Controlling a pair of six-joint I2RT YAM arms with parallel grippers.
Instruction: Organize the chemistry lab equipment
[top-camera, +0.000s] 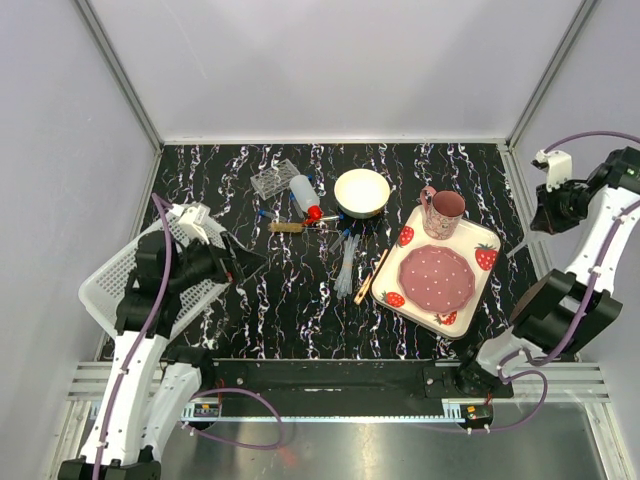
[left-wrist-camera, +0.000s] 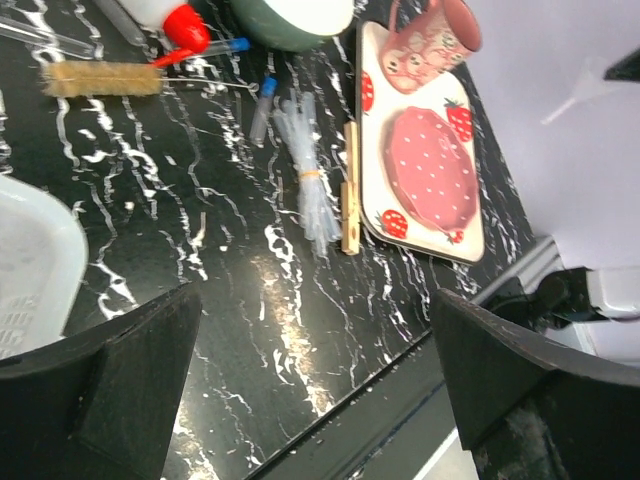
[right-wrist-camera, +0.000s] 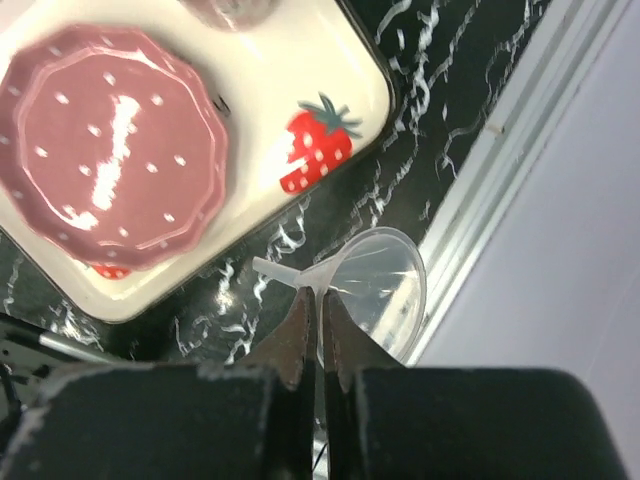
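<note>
One clear funnel (right-wrist-camera: 385, 285) is pinched by the wall of its cone between the fully closed fingers of the right gripper (right-wrist-camera: 315, 310). Its cone reaches past the fingertips, over the table's edge. The strawberry-printed plate (right-wrist-camera: 290, 70) lies on the table near this gripper. The left gripper (left-wrist-camera: 320, 390) has its jaws spread wide and holds nothing. Ahead of it lie the banded pipettes (left-wrist-camera: 305, 180), wooden sticks (left-wrist-camera: 350, 195), blue-capped tubes (left-wrist-camera: 262, 105) and red-capped squeeze bottle (left-wrist-camera: 170, 15). A white basket (left-wrist-camera: 35, 260) sits beside it.
</note>
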